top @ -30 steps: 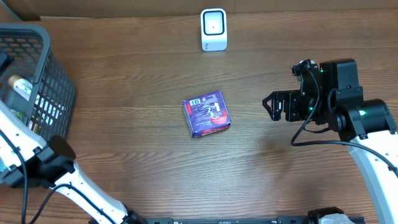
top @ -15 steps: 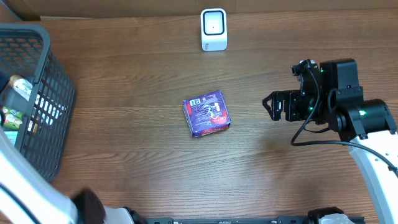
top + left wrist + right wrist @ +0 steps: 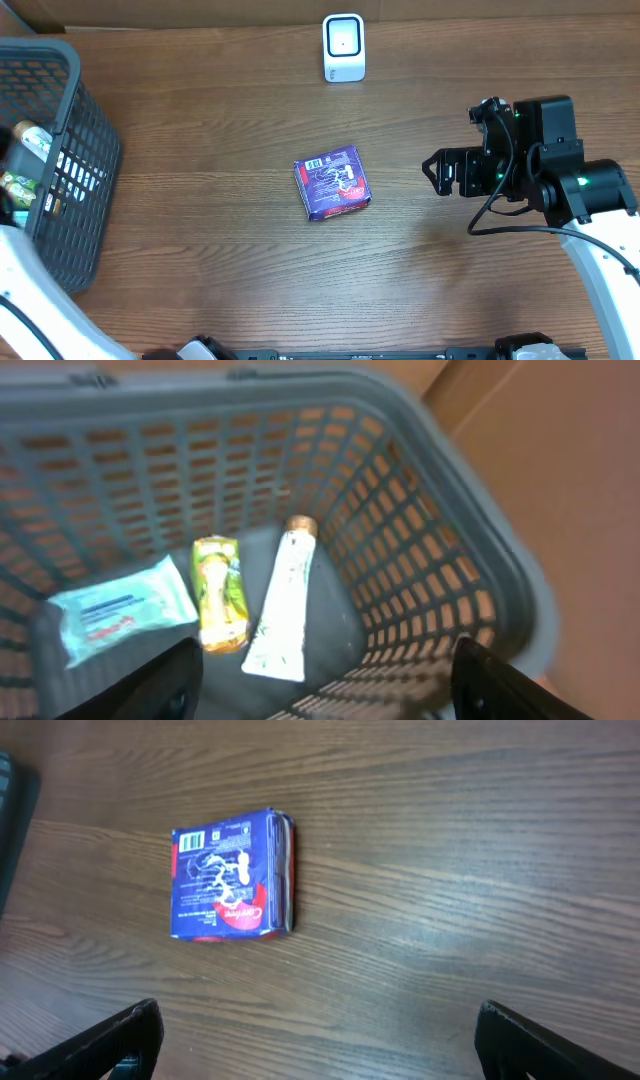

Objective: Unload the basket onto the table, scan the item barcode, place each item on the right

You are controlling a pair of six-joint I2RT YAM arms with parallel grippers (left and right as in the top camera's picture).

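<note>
Right gripper [image 3: 433, 172] gapes wide and empty, right of the purple packet [image 3: 333, 183], which lies flat on the table [image 3: 220, 120], barcode up; white scanner [image 3: 344, 47] stands beyond the packet. Left gripper [image 3: 322, 680] hangs spread over the basket [image 3: 70, 55], far left of the packet.

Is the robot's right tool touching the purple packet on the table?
Apart. The overhead view shows bare table between the right tool and the purple packet; the right wrist view shows the packet lying clear of both fingers.
</note>
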